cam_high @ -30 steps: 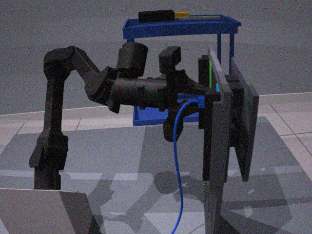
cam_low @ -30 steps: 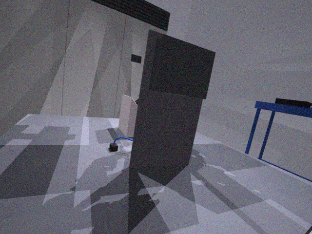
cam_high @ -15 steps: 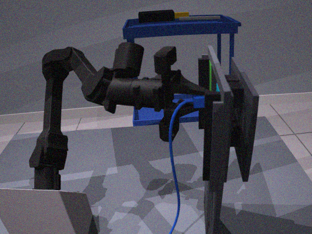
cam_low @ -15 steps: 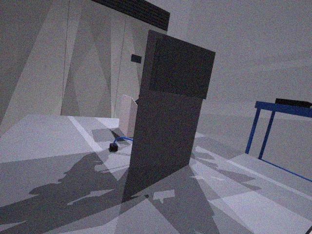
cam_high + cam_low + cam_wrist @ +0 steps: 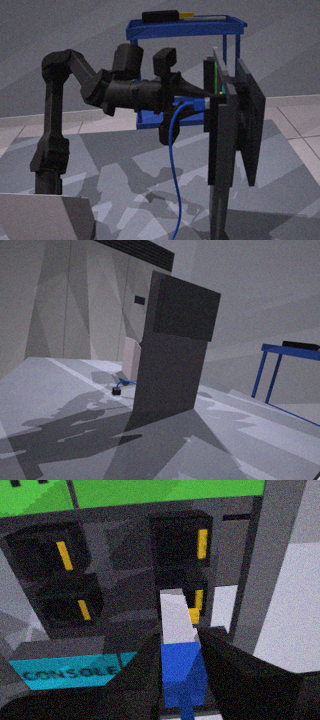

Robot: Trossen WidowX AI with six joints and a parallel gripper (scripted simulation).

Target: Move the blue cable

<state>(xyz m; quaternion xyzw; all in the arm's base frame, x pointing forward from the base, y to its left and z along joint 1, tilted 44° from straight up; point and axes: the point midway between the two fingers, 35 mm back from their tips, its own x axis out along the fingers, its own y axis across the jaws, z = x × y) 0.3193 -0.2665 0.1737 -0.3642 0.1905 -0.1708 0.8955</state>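
Grip and approach. We see the gripper [image 5: 202, 103] [image 5: 178, 638] with its jaws closed on the blue plug [image 5: 199, 104] [image 5: 183, 665], whose pale nose [image 5: 207, 102] [image 5: 176, 617] points at the panel of sockets [image 5: 175, 540]. The plug is beside the equipment face; we judge it still partly in its port, though the nose's tip is too obscured to confirm this. For the transfer, we should keep the tab squeezed, back straight off until the nose is clear, then descend to the lower server's CONSOLE port, square the nose to it and push along the port's axis until it clicks. The blue cable [image 5: 170, 139] [image 5: 126, 381] [image 5: 186, 707] needs slack, lest it twist the plug.

Counts: one plug, one cable, one gripper; in the wrist view, four dark sockets and one legible CONSOLE label [image 5: 70, 671]; one black block [image 5: 116, 391] on the counter [image 5: 77, 459]; one blue cart [image 5: 180, 28] [image 5: 292, 350].
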